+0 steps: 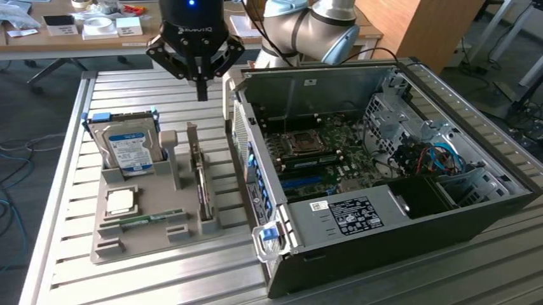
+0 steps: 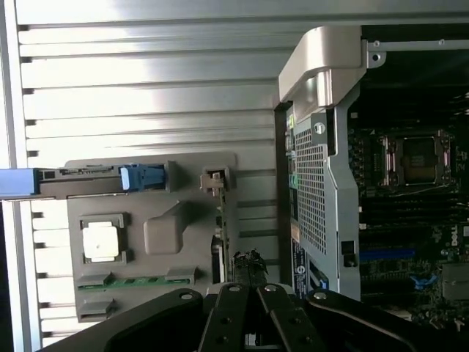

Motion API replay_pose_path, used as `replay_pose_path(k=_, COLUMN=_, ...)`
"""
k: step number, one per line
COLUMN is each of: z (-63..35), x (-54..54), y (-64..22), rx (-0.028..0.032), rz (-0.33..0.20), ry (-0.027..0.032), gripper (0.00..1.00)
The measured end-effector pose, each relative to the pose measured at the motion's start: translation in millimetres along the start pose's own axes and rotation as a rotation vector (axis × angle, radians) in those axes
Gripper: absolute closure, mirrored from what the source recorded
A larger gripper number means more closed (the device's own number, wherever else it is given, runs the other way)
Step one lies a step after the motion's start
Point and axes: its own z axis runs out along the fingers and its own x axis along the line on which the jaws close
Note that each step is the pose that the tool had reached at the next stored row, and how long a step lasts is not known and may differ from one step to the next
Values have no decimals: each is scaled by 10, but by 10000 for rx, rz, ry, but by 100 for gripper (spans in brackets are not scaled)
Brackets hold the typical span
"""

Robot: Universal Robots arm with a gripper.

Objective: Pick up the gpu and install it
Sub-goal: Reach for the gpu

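Note:
The gpu [image 1: 200,181] stands on its long edge in a slot of the grey holder tray [image 1: 140,244], its metal bracket end toward the far side. In the wrist view the gpu [image 2: 218,249] is an edge-on thin strip on the tray [image 2: 187,220]. My gripper [image 1: 202,95] hangs high above the tray, roughly over the card, apart from it, fingers shut together with nothing between them. Its black linkage and the gripper [image 2: 248,284] sit just beside the card in the wrist view. The open computer case [image 1: 382,184] lies on its side beside the tray, motherboard [image 1: 314,152] exposed.
On the tray stand a silver hard drive [image 1: 129,149] with a blue-white label, a square processor [image 1: 121,202] and a green memory stick [image 1: 144,221]. The case wall [image 2: 322,183] rises close beside the gpu. A desk with boxes [image 1: 102,28] lies beyond the slatted table.

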Motion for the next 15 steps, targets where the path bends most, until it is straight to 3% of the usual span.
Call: replay_pose_path(k=15, z=-2, x=124, y=-38, rx=0, rz=-1, ry=1, gripper=89)
